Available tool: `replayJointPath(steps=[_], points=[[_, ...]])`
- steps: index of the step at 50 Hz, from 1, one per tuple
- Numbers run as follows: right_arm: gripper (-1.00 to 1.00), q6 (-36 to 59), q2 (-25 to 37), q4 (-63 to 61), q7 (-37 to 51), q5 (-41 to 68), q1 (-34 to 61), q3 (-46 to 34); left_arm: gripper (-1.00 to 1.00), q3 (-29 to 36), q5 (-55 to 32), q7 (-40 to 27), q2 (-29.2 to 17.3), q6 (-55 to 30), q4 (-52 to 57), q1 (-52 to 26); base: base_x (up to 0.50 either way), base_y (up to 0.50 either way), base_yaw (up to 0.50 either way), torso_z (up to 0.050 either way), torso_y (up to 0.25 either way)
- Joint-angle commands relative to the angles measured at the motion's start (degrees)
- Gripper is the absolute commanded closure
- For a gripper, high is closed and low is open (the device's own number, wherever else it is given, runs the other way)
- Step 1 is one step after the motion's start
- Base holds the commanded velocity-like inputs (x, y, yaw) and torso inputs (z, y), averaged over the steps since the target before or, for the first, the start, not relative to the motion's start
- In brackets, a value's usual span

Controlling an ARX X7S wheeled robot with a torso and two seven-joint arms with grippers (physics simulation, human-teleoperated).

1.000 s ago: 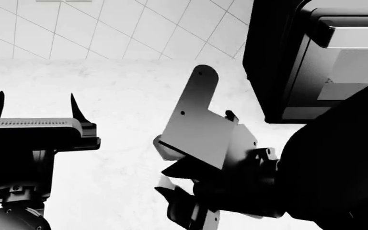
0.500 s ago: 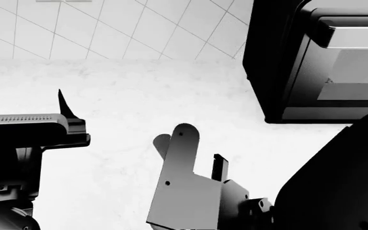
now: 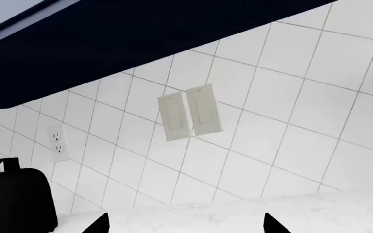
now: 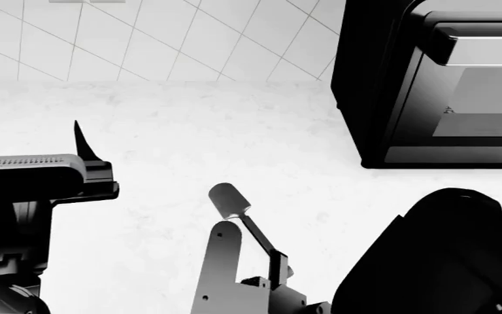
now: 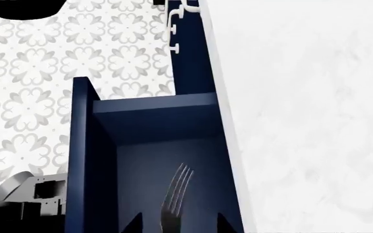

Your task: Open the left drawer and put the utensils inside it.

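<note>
Left wrist view: your left gripper (image 3: 185,224) shows only as two dark fingertips (image 3: 102,224) set wide apart, released, nothing between them. Ahead is the white surface (image 3: 238,213), then a tiled wall with a double switch plate (image 3: 190,111) and an outlet (image 3: 59,141). A navy upper cabinet (image 3: 109,43) runs overhead. A black rounded object (image 3: 15,199) sits at one edge; you cannot tell what it is.

Head view: the left gripper (image 4: 24,140) hovers over the surface (image 4: 190,144) with fingers spread. The spatula (image 4: 238,212) lies on the surface near its front edge, grey flat head toward the wall, thin handle running back under the right arm's bracket (image 4: 220,275). A black appliance (image 4: 434,85) stands at the right rear, well apart from the spatula. Open white surface lies between the left gripper and the spatula. The right gripper's fingers are not visible here.

Right wrist view: only this view shows the left drawer (image 5: 154,160), pulled out open below the surface edge. The fork (image 5: 173,194) lies inside on the drawer floor. Two dark tips of the right gripper (image 5: 177,224) straddle the fork's handle end, apart; you cannot tell whether they touch it. Patterned floor (image 5: 31,87) lies beside the drawer.
</note>
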Motion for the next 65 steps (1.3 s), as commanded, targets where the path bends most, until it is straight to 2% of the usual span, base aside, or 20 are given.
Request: replayJointPath(steps=[1,19,35,47,65], points=[[-1.0,0.71,-0.23,0.61,-0.87,-3.62,-3.01,-1.32,-1.0,-0.47,-0.66,-0.32,-0.2,0.04,0.43,0.21,0.0,0.0,0.0,0.0,0.0],[-1.0,-0.4,-0.32,0.12,0.47,-2.54,-1.66,-0.98,-1.0,-0.9,-1.67,-0.9,-0.59,-0.06,0.58,-0.06,0.0,0.0,0.0,0.0,0.0],[-1.0,-4.01,0.95,-0.93,4.42,4.69,7.38,3.6,-1.0,-0.91,-2.41,-1.47,-1.01,0.05,0.54,-0.13,0.0,0.0,0.0,0.0,0.0],[-1.0,-4.77,4.61,3.32,3.86,-6.29,5.4,6.7,-1.0,-1.54,-3.61,-2.13,-1.47,-0.39,0.97,-0.42,0.0,0.0,0.0,0.0,0.0],[-1.0,-9.5,7.85,8.07,6.5,-16.49,1.09,8.59,-1.0,-2.57,-4.93,-2.75,-2.03,-0.41,1.14,-0.4,0.0,0.0,0.0,0.0,0.0]])
